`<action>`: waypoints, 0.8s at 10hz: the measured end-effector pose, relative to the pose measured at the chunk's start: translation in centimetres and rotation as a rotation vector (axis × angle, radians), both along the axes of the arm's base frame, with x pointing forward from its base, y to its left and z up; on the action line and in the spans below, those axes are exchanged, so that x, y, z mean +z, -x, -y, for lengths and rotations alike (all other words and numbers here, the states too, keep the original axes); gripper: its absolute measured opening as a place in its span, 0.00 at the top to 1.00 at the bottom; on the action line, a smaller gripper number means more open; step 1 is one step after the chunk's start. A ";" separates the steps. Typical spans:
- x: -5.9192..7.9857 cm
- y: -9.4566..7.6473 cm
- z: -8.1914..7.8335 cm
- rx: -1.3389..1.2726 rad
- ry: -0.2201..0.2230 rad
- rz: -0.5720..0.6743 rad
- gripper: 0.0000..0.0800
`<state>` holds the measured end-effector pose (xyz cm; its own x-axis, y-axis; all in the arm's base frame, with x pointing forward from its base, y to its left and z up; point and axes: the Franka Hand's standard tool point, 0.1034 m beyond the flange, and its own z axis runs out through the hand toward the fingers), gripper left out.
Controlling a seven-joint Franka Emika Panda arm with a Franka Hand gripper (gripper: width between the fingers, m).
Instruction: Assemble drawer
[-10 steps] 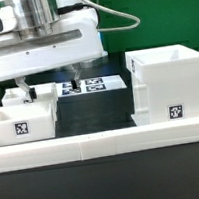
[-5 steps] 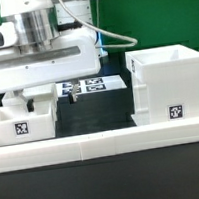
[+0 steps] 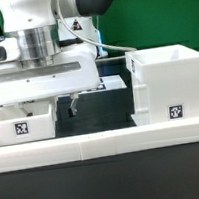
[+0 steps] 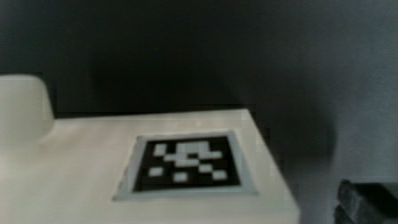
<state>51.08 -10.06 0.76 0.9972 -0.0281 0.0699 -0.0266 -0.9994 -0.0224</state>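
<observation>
The tall white drawer housing (image 3: 168, 79) stands at the exterior view's right, open at the top, with a tag low on its front. A small white tray (image 3: 24, 124) with a tag sits at the left. My gripper (image 3: 41, 107) hangs low just above and behind this tray. Its jaws are spread and hold nothing, and one dark finger (image 3: 74, 105) shows beside the tray. The wrist view shows a white tagged surface (image 4: 187, 163) close below, a rounded white part (image 4: 18, 110) and a dark fingertip (image 4: 370, 205). A second tray is partly in view behind the first.
The marker board (image 3: 113, 83) lies on the dark table behind, mostly hidden by my hand. A long low white border wall (image 3: 103, 142) runs across the front. A green backdrop stands behind the arm.
My gripper has come down and toward the left tray, now covering most of the marker board. Its jaws stay spread. Housing and tray have not moved.
</observation>
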 end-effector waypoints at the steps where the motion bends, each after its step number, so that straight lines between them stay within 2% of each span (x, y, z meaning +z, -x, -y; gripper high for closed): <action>1: 0.0 0.0 0.0 0.000 0.000 0.000 0.23; 2: 0.0 0.0 0.0 0.000 0.000 0.000 0.23; 3: 0.0 0.0 0.0 0.000 0.000 0.000 0.44; 4: 0.0 0.0 0.0 0.000 0.000 0.000 0.44; 5: 0.0 0.0 0.0 0.000 0.000 0.000 0.67; 6: 0.0 0.0 -0.1 0.001 -0.001 0.000 0.84; 7: 0.0 0.0 0.0 0.001 -0.001 0.000 0.95; 8: 0.0 0.0 0.0 0.000 -0.001 0.000 0.95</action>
<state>51.11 -10.03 0.77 0.9972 -0.0278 0.0698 -0.0263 -0.9994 -0.0230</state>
